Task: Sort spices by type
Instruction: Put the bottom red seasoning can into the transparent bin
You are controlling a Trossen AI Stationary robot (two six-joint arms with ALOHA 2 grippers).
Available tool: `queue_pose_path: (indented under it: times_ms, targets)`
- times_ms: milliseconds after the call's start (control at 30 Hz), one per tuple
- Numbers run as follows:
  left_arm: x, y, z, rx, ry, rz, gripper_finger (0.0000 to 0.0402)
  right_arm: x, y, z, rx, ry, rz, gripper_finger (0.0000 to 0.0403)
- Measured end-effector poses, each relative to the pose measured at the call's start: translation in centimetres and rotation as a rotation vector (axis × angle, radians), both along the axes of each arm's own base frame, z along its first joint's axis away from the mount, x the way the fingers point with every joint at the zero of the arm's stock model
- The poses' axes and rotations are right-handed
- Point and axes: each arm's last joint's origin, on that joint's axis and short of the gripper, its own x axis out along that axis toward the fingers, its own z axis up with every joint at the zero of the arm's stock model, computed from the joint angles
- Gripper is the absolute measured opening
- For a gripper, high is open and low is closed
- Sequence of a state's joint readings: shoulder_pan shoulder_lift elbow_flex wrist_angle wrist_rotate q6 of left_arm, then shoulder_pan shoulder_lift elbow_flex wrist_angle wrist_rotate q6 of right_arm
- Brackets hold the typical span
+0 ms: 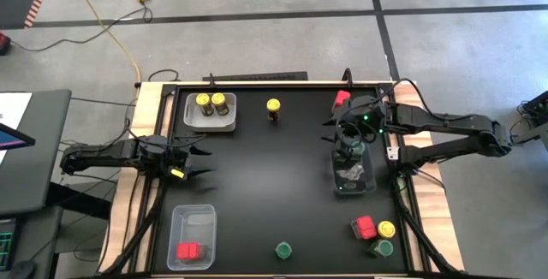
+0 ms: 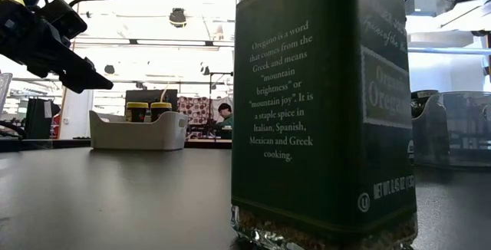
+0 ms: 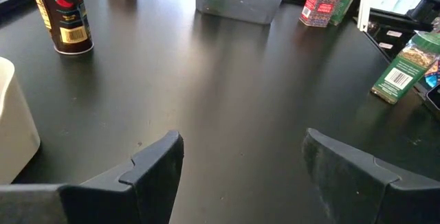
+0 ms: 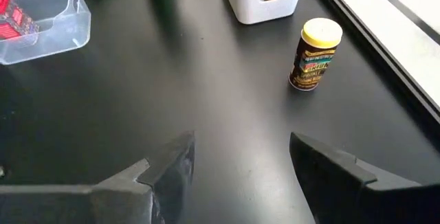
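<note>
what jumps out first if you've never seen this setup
In the low view, a tall dark green oregano jar stands right at the camera, filling the frame. From above, small spice jars are scattered over the black table: two yellow-lidded jars sit in a white bin at the far left, and a red blocky container lies in a clear plastic bin at the near left.

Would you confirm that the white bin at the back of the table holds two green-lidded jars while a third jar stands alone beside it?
Not quite: in the high view, the white bin holds two yellow-lidded jars, not green. A third jar does stand alone beside it.
</note>
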State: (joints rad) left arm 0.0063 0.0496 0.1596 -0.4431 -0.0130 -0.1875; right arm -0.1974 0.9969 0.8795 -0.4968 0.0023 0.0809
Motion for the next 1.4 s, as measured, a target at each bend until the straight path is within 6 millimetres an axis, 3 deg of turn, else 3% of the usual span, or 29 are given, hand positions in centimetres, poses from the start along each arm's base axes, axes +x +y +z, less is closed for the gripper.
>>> queue_pose_path:
  times_ms: [333,667,900,1133,1400]
  targets:
    - [0.0,0.0,0.0,0.000,0.000,0.000,0.0286,0.1,0.0,0.1,0.025,-0.017,-0.015,0.0254]
    - [0.0,0.0,0.0,0.000,0.000,0.000,0.0286,0.1,0.0,0.1,0.035,-0.019,-0.023,0.0122]
    - [0.0,0.0,0.0,0.016,0.000,-0.005,0.0286,0.4,0.0,0.2,0.080,-0.052,-0.092,0.0088]
    - [0.0,0.0,0.0,0.002,0.000,-0.001,0.0286,0.3,-1.2,0.3,0.073,-0.072,-0.194,0.0125]
    - [0.0,0.0,0.0,0.000,-0.001,0.000,0.0286,0.3,-1.6,0.5,0.044,-0.093,-0.242,0.0254]
